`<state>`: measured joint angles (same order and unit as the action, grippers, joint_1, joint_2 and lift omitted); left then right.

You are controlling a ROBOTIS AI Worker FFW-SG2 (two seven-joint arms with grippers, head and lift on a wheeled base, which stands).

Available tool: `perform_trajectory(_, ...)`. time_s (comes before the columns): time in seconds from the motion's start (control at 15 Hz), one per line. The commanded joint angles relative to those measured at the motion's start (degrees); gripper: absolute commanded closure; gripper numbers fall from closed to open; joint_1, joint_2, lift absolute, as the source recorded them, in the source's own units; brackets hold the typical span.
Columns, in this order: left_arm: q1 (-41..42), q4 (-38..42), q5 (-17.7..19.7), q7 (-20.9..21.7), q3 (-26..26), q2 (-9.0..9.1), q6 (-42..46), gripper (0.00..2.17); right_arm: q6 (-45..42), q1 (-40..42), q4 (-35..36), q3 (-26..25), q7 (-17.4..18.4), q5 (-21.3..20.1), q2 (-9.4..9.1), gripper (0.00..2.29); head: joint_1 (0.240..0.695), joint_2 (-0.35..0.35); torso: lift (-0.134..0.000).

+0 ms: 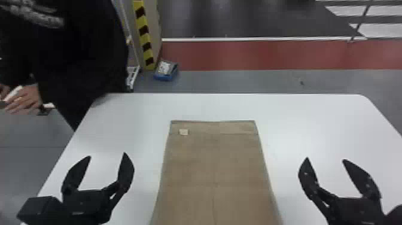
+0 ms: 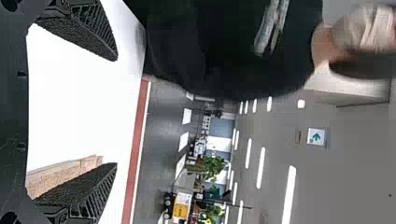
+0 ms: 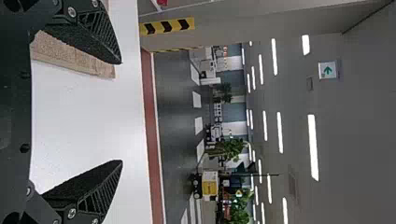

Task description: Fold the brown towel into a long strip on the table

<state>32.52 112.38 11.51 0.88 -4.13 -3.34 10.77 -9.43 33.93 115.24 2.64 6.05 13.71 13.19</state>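
Observation:
In the head view my left gripper [image 1: 107,155] stands open over the table, left of the towel and apart from it. My right gripper [image 1: 325,160] is open as well, over the table on the towel's right. Between them the brown towel [image 1: 214,167] lies flat and smooth, its near end running out at the bottom edge; a small pale tag is near its far left corner. The left wrist view has the left gripper [image 2: 116,112] with the towel [image 2: 60,173] beyond one finger. Likewise, the right gripper [image 3: 122,112] appears with the towel [image 3: 74,58] behind one finger.
The white table [image 1: 314,119] extends past the towel on both sides and beyond its far end. A person in dark clothes [image 1: 74,54] stands at the table's far left corner. On the floor behind lies a blue box [image 1: 166,71], near a yellow-and-black striped post [image 1: 144,33].

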Motion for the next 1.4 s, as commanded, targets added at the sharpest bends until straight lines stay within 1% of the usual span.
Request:
perform_trajectory(0.0, 0.0, -0.1, 0.0, 0.0, 0.0, 0.00, 0.0, 0.07, 0.1, 0.0, 0.0, 0.0, 0.0, 0.0, -0.09, 0.13, 0.695, 0.039, -0.101)
perform_trajectory(0.13, -0.1, -0.1, 0.0, 0.0, 0.0, 0.00, 0.2, 0.07, 0.1, -0.4, -0.5, 0.0, -0.1, 0.0, -0.18, 0.13, 0.695, 0.039, -0.101)
perform_trajectory(0.2, -0.1, -0.1, 0.0, 0.0, 0.0, 0.00, 0.0, 0.07, 0.4, -1.2, -1.1, 0.0, -0.2, 0.0, -0.53, 0.13, 0.695, 0.039, -0.101)
perform_trajectory(0.4, -0.2, -0.1, 0.0, 0.0, 0.0, -0.09, 0.0, 0.07, 6.1, -5.9, -3.1, -0.7, -1.0, 0.1, -1.50, 0.13, 0.695, 0.037, -0.101)
perform_trajectory(0.53, -0.2, -0.1, 0.0, 0.1, 0.0, -0.18, -0.2, 0.07, 7.5, -8.9, -4.5, -0.5, -1.3, -0.3, -1.59, 0.13, 0.695, 0.035, -0.101)
perform_trajectory(0.67, -0.5, -0.1, 0.0, 0.1, 0.1, -0.35, -0.4, 0.07, 12.0, -12.8, -6.6, -0.4, -2.9, 0.1, -1.68, 0.13, 0.695, 0.033, -0.101)
perform_trajectory(0.73, -0.8, -0.3, 0.1, 0.1, 0.1, -0.44, -0.4, 0.07, 14.8, -14.9, -7.8, -0.4, -4.0, 0.4, -1.68, 0.13, 0.695, 0.034, -0.101)
perform_trajectory(0.87, -1.6, -0.9, 0.2, 0.1, 0.2, -0.53, -1.1, 0.07, 21.0, -20.1, -11.7, -0.3, -8.3, 1.8, -1.94, 0.13, 0.695, 0.046, -0.101)
perform_trajectory(1.0, -2.3, -1.3, 0.1, 0.3, 0.9, -0.71, -1.8, 0.07, 24.5, -25.0, -16.5, -0.2, -11.5, 3.8, -2.11, 0.13, 0.695, 0.057, -0.101)
perform_trajectory(1.07, -2.6, -1.5, 0.2, 0.3, 0.9, -0.79, -2.3, 0.07, 24.9, -27.2, -18.7, -0.2, -12.6, 4.8, -2.11, 0.13, 0.695, 0.060, -0.101)
perform_trajectory(1.2, -3.6, -2.3, 0.2, 0.3, 1.1, -0.88, -2.5, 0.07, 27.3, -31.2, -22.3, 0.1, -14.2, 5.0, -2.20, 0.13, 0.695, 0.061, -0.101)
perform_trajectory(1.33, -4.3, -2.9, 0.3, 0.3, 1.8, -1.41, -2.8, 0.07, 28.2, -34.7, -25.8, 0.5, -16.2, 5.1, -2.20, 0.13, 0.695, 0.060, -0.101)
